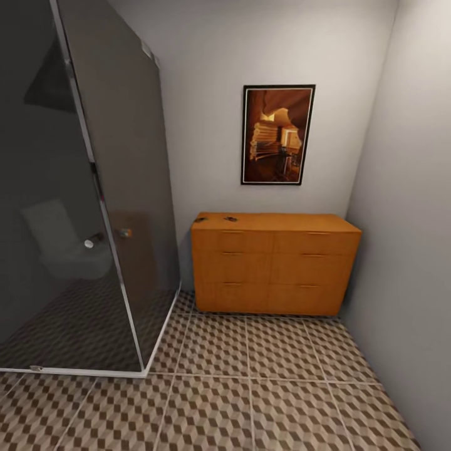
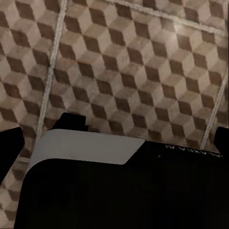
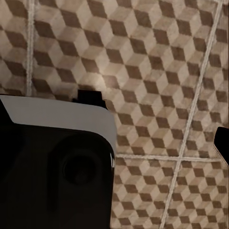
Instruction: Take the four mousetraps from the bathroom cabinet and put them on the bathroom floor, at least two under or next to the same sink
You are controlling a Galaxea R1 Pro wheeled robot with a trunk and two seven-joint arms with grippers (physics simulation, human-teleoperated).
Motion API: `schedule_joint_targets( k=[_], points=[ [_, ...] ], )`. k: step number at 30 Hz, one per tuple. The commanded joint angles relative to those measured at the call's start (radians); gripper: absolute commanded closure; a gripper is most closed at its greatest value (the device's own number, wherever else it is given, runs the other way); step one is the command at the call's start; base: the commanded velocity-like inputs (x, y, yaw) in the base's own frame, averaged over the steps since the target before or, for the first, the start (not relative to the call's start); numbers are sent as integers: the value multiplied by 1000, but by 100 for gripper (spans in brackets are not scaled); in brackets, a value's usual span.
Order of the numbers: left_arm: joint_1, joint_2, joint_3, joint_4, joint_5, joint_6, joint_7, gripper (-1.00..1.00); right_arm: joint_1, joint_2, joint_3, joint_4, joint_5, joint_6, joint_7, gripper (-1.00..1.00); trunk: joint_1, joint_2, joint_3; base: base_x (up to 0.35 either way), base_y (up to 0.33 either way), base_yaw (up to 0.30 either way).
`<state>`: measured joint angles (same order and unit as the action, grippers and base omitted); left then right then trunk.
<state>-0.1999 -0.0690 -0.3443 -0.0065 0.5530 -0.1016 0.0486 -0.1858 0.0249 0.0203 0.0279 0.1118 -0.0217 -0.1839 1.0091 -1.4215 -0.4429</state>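
Evidently two tiny dark flat mousetraps (image 1: 215, 219) lie atop the orange-brown wooden cabinet (image 1: 274, 263): light, rigid; pinch by edges. Jaws' spread indeterminable.

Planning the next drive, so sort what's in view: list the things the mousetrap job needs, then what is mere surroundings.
For the job:
- cabinet
- two small dark mousetraps on the cabinet top, near its left end
- bathroom floor

Surroundings:
- glass shower enclosure
- framed picture on the wall above the cabinet
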Motion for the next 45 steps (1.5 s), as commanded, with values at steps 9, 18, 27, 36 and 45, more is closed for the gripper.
schedule_joint_targets(
  k=[9, 18, 27, 36, 45],
  points=[
    [-1, 0, -9, 0, 7, -3, 4, -100, -1, 0, 3, 3, 9, 1, -5, -100, 1, 0, -1, 321, 0, 0],
    [-1, 0, -9, 0, 7, -3, 4, -100, -1, 1, 3, 3, 9, 0, -1, -100, 1, 0, -1, 321, 0, 0],
    [-1, -1, -9, 0, 7, -3, 4, -100, -1, 1, 2, 3, 9, 0, 0, -100, 1, 0, -1, 321, 0, 0],
    [-1, -1, -9, 0, 7, -3, 4, -100, -1, 1, 2, 3, 10, 0, 0, -100, 1, 0, -1, 321, 0, 0],
    [-1, -1, -9, 0, 7, -3, 4, -100, -1, 2, 1, 3, 10, 0, 0, -100, 1, 0, -1, 321, 0, 0]
  ],
)
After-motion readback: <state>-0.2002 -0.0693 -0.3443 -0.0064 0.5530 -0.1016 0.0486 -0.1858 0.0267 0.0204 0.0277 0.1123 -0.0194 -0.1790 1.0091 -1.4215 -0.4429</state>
